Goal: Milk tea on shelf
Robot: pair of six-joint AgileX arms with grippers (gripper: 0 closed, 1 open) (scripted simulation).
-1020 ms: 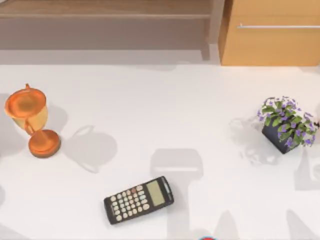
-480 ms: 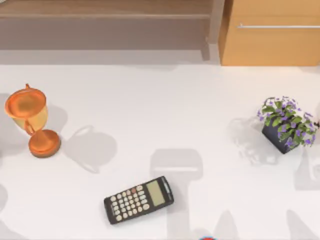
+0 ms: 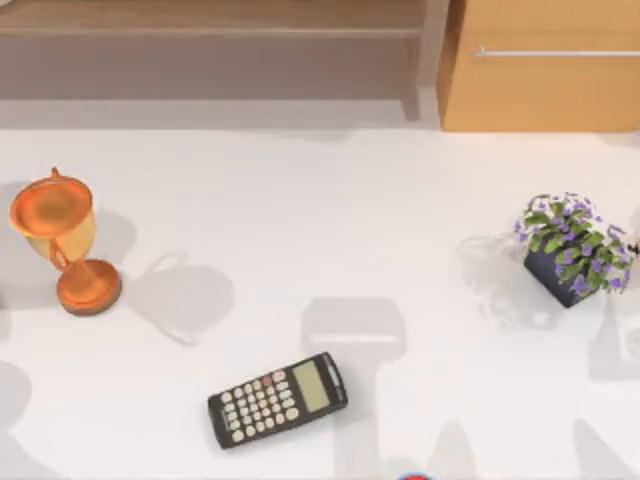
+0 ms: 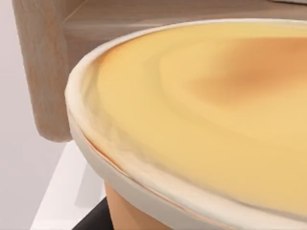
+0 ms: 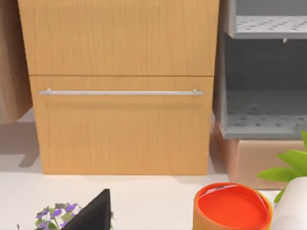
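Milk tea cup (image 4: pixel 201 120) sits right up against the left wrist camera, creamy top and pale rim, wooden shelf (image 3: pixel 210 45) behind it. Left tool's grip: cannot tell. Right tool's finger (image 5: pixel 91 213) dark, low in its wrist view, facing the drawer cabinet (image 3: pixel 545 65); open or clenched, cannot tell. On the tabletop (image 3: pixel 330 220): trophy (image 3: pixel 60 240) left, calculator (image 3: pixel 277 400) near centre, flower pot (image 3: pixel 572 248) right.

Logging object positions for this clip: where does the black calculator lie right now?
In the top view the black calculator lies on the white table near its front edge, slightly left of centre, right of the orange trophy cup.
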